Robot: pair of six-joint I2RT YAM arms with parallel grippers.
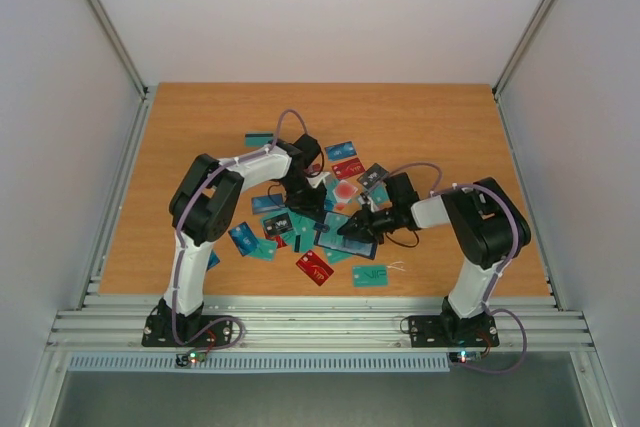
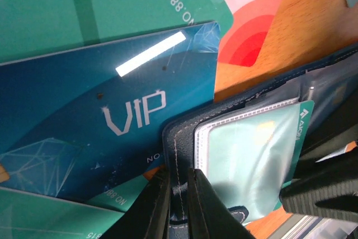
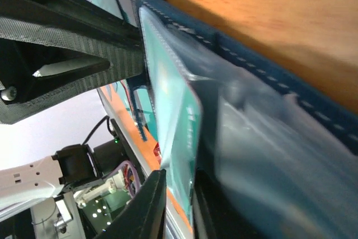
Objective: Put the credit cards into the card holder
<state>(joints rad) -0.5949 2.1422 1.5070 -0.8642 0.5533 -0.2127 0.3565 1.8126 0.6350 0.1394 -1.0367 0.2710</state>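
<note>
The card holder (image 2: 180, 138), dark navy with a clear plastic sleeve, lies open among the credit cards in the middle of the table (image 1: 343, 238). My left gripper (image 2: 178, 197) is shut on its stitched edge. My right gripper (image 3: 180, 200) is opening around a teal card (image 3: 174, 121), whose far end sits in the holder's sleeve (image 3: 263, 138). That teal card shows behind the plastic in the left wrist view (image 2: 251, 149). A blue VIP card (image 2: 112, 116) and more teal cards (image 2: 112, 4) lie beside the holder.
Loose cards lie scattered round the grippers: a red one (image 1: 314, 267) and a teal one (image 1: 369, 275) near the front, a blue one (image 1: 243, 238) to the left, several (image 1: 347, 168) behind. The two grippers (image 1: 305, 209) (image 1: 358, 227) are close together. White walls enclose the table.
</note>
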